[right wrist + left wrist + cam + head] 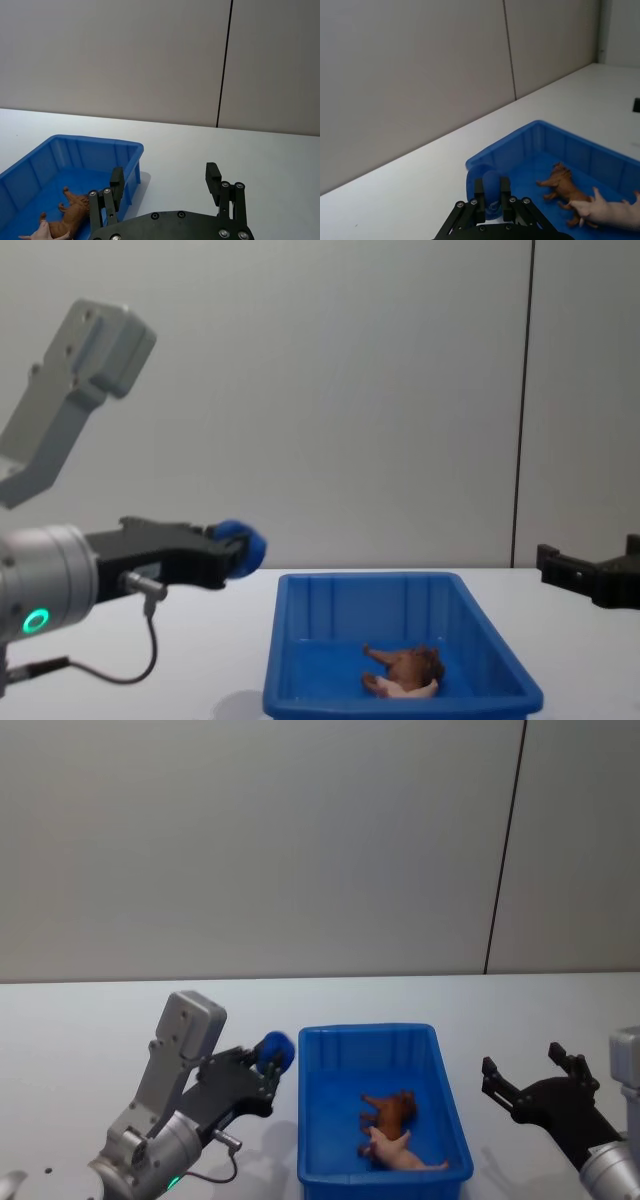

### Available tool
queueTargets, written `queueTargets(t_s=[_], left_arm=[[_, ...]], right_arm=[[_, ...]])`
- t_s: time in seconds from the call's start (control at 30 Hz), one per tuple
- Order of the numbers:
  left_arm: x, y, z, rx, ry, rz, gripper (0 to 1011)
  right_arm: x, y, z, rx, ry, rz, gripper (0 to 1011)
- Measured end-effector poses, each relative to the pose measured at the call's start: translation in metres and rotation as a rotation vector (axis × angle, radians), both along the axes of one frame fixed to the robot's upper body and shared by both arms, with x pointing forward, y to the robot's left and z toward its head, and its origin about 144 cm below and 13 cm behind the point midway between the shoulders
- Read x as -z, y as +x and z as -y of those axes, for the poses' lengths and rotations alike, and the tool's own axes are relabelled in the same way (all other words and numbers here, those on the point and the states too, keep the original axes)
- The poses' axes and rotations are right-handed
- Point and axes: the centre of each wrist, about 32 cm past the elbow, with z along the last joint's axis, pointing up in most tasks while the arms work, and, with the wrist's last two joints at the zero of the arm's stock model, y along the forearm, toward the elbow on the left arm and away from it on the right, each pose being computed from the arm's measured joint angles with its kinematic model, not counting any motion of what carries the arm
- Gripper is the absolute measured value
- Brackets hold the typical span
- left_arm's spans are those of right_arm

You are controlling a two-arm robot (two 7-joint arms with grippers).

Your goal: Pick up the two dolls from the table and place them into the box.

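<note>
Closest in, the left tool (491,206) fills the foot of its own wrist view, black fingers pinched together on the blue doll (487,194), and the grip looks narrow, only the tips around a rounded body. In the head view that left tool (262,1075) sits just short of the box (437,1065), beside its left wall, with the blue doll (277,1049) raised above the desk (90,1030) and not yet over the rim. From the chest view the blue doll (240,543) rides clearly higher than the box's (285,640) rolled edge.

Inside the box, the brown doll (390,1111) lies on its side with the pink pig (398,1151) touching it, both toward the near right part of the floor.

Over on the right, the right tool (535,1084) hangs beside the box with its fingers spread wide and nothing between them, idle.

Now the risks. A blob held by the fingertips could squirt out if the arm swings quickly, and it would land on the desk outside the wall. Letting go too early would do the same, since the doll is at the rim line, not past it. Dropping low on the way across could clip the rim and shove the light box sideways.

Writing? None that I can read anywhere; a green ring light (36,620) glows on the left arm, no label beside it.
</note>
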Motion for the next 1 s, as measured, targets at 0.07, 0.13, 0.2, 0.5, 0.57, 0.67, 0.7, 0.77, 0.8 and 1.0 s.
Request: queueTargets(t_s=[0.07, 0.13, 0.2, 0.5, 0.57, 0.67, 0.7, 0.77, 0.8, 1.0], left_arm=[[-0.003, 0.002, 0.001, 0.029, -0.013, 0.013, 165], [-0.005, 0.003, 0.002, 0.052, -0.023, 0.021, 165], [-0.007, 0.005, 0.004, 0.084, -0.037, 0.031, 165], [-0.012, 0.015, 0.013, 0.215, -0.095, 0.05, 354], [-0.012, 0.016, 0.015, 0.232, -0.105, 0.052, 404], [-0.013, 0.019, 0.018, 0.264, -0.12, 0.056, 497], [-0.013, 0.02, 0.018, 0.269, -0.123, 0.056, 543], [-0.013, 0.021, 0.02, 0.285, -0.131, 0.058, 603], [-0.013, 0.022, 0.021, 0.291, -0.133, 0.058, 624], [-0.014, 0.024, 0.024, 0.322, -0.148, 0.063, 821]], right_arm=[[0.0, 0.0, 0.0, 0.0, 0.0, 0.0, 1001], [0.0, 0.0, 0.0, 0.0, 0.0, 0.0, 1001], [0.0, 0.0, 0.0, 0.0, 0.0, 0.0, 1001], [0.0, 0.0, 0.0, 0.0, 0.0, 0.0, 1001], [0.0, 0.0, 0.0, 0.0, 0.0, 0.0, 1001], [0.0, 0.0, 0.0, 0.0, 0.0, 0.0, 1001], [0.0, 0.0, 0.0, 0.0, 0.0, 0.0, 1001], [0.0, 0.0, 0.0, 0.0, 0.0, 0.0, 1001], [0.0, 0.0, 0.0, 0.0, 0.0, 0.0, 1001], [0.0, 0.0, 0.0, 0.0, 0.0, 0.0, 1001]])
